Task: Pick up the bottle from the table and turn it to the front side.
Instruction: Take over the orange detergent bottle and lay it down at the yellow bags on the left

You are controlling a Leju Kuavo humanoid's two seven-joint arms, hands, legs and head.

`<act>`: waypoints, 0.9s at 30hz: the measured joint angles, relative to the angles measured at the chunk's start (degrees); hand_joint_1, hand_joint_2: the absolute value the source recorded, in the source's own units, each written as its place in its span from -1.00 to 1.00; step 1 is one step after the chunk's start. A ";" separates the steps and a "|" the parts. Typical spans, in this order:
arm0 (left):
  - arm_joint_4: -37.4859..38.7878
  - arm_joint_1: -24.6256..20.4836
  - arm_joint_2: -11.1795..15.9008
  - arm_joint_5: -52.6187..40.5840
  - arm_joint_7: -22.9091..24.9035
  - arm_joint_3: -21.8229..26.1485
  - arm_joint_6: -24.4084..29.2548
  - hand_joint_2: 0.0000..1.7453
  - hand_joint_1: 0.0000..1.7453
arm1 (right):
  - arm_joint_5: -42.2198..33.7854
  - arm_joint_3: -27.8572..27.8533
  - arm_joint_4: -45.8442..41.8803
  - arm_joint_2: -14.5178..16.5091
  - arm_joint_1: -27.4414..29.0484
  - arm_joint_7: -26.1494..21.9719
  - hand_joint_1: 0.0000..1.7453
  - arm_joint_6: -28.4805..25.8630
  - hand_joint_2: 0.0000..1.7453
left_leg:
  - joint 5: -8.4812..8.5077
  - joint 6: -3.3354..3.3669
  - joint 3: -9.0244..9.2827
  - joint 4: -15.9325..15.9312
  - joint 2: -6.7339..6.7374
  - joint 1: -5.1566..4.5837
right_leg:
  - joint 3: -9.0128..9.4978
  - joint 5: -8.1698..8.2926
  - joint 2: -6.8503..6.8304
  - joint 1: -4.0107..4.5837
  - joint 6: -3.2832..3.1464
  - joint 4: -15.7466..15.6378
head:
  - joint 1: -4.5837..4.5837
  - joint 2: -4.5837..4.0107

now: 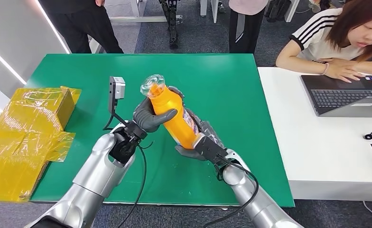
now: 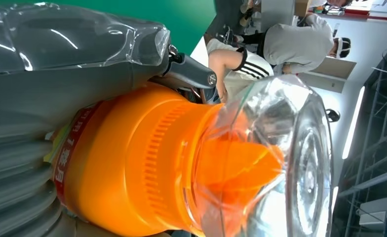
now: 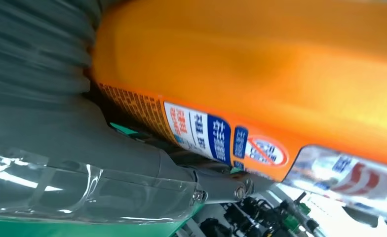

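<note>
While the left hand holds the bottle and the right lets go, the notes run as follows.

Bottle [image 1: 173, 114]: orange, clear cap [image 1: 153, 84] on top; lifted off the green table [image 1: 231, 85], tilted, cap end leaning away from the robot and toward its left, base down by the right hand.

Left hand [image 1: 152, 115]: wrapped round the upper body just below the neck, fingers closed on the bottle; thumb across the near face. Left wrist view shows cap [image 2: 280, 163] and ribbed neck right ahead of the palm.

Right hand [image 1: 200, 142]: letting go of the lower end, fingers behind and under the base. Right wrist view has the printed label [image 3: 216, 138] close beside the film-covered fingers.

Label: along the side toward the right hand, partly turned away from the head cam, so front side prob. not yet presented.

Step (judgement): mid-turn, two-hand regrasp; task maybe half done.

Risk 1: smooth plastic + tilted hold; if one hand lets go before the other is firm, bottle slides base-first onto the table.

Risk 2: hands twisting against each other could jam the turn or squeeze the body.

Risk 3: cap is clear, rigid plastic; pressure near the neck could pop it.

Nearby: yellow-taped box [image 1: 27, 137] well off beyond the left arm; person at laptop [image 1: 345, 92] beyond the right arm.
</note>
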 joint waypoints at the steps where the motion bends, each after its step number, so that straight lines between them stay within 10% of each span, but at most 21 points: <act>1: 0.00 0.01 -0.01 0.19 0.03 -0.17 0.05 1.00 1.00 | 0.22 -0.11 -0.33 -0.04 0.26 0.16 -1.00 -0.24 1.00 | 0.00 0.00 0.00 0.00 0.00 0.00 | 0.00 0.00 0.00 0.00 0.00 0.00 | 0.00 0.00; 11: 0.00 -0.03 1.06 -9.21 -4.97 -0.88 5.91 1.00 1.00 | 1.24 -3.36 -5.75 -1.35 5.63 0.75 -1.00 -1.44 1.00 | -0.01 0.00 -0.03 -0.01 0.00 0.00 | 0.01 0.00 -0.01 0.00 0.00 0.00 | 0.00 0.00; 27: -1.88 -2.08 11.11 -46.24 -15.91 -0.33 21.10 1.00 1.00 | -3.68 -9.85 -24.45 -9.03 17.35 -1.22 -1.00 -4.85 1.00 | -0.03 -0.03 -0.02 -0.02 -0.01 0.01 | 0.00 -0.01 -0.02 0.00 0.00 0.01 | 0.01 0.00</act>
